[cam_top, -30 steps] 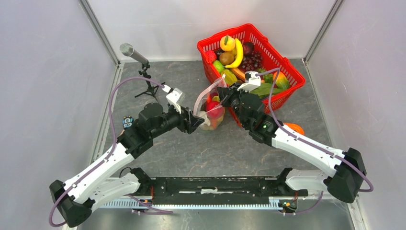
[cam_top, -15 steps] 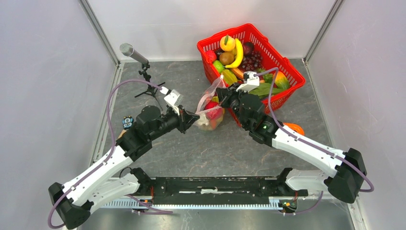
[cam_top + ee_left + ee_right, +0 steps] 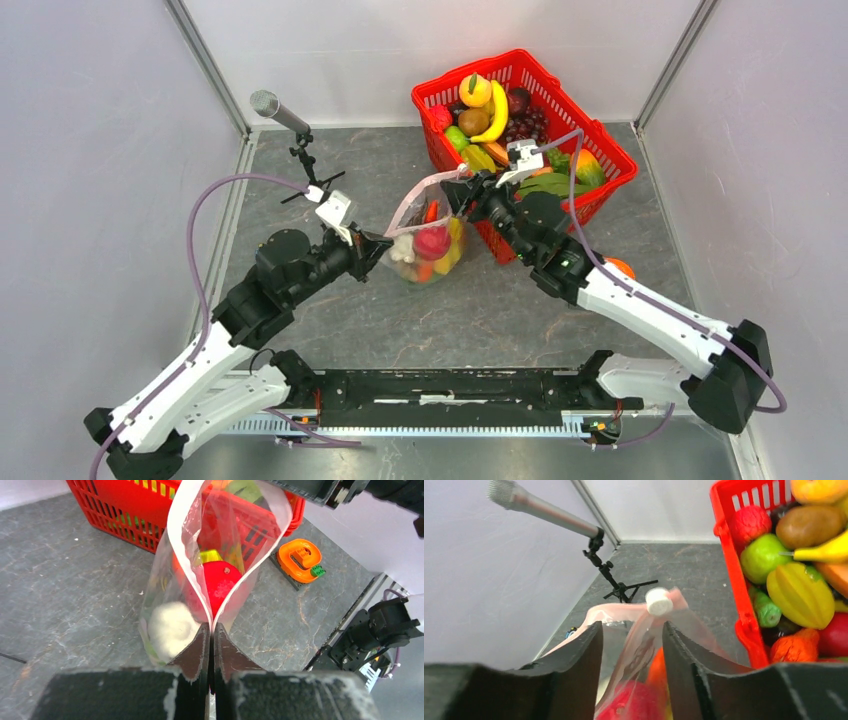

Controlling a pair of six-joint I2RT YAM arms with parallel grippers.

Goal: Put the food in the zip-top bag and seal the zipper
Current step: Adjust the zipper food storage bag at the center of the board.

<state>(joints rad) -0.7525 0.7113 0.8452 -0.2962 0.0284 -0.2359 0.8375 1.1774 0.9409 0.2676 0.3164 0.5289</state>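
The zip-top bag (image 3: 425, 245) hangs from my left gripper above the table beside the red basket, its mouth pulled into a long open loop. Inside it lie a red round fruit (image 3: 220, 580), a white cauliflower (image 3: 170, 625) and a yellow piece (image 3: 210, 556). My left gripper (image 3: 211, 627) is shut on the near end of the pale pink zipper (image 3: 171, 525). My right gripper (image 3: 631, 645) is open at the far end, with bag film loose between its fingers. The white slider (image 3: 658, 601) sits just beyond them. From above, the left gripper (image 3: 378, 250) and right gripper (image 3: 458, 195) flank the bag.
The red mesh basket (image 3: 622, 160), full of toy fruit, stands right behind the bag and my right wrist. A microphone (image 3: 268, 103) on a small stand is at the back left. An orange object (image 3: 618, 267) lies under my right forearm.
My left gripper shut on the zipper's near end and drew back to the left, stretching the bag's mouth. My right gripper opened and let go of the far end.
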